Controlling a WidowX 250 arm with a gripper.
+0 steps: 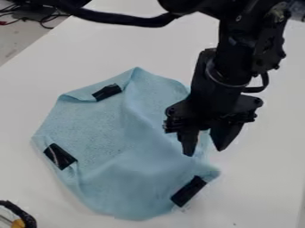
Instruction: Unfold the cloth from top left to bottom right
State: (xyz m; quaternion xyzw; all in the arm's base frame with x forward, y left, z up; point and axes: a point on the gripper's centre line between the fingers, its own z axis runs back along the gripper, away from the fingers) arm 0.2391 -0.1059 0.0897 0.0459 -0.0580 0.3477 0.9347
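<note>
The light blue cloth (137, 151) lies rumpled on the white table, with its upper left and left edges turned over and a soft ridge running down its middle. Black patches mark it near the top left, at the left edge and at the lower right. Over the cloth's right side hangs the black gripper (205, 152), pointing down with its two fingers apart. Blue fabric shows in the gap, behind the fingers; whether they touch it I cannot tell. Part of the cloth's right edge is hidden by the gripper.
The white table (65, 58) extends around the cloth on all sides. A black curved object with a yellow-orange part (19, 222) stands at the lower left corner. Dark and red cables (44, 18) lie beyond the table's edge at the top left.
</note>
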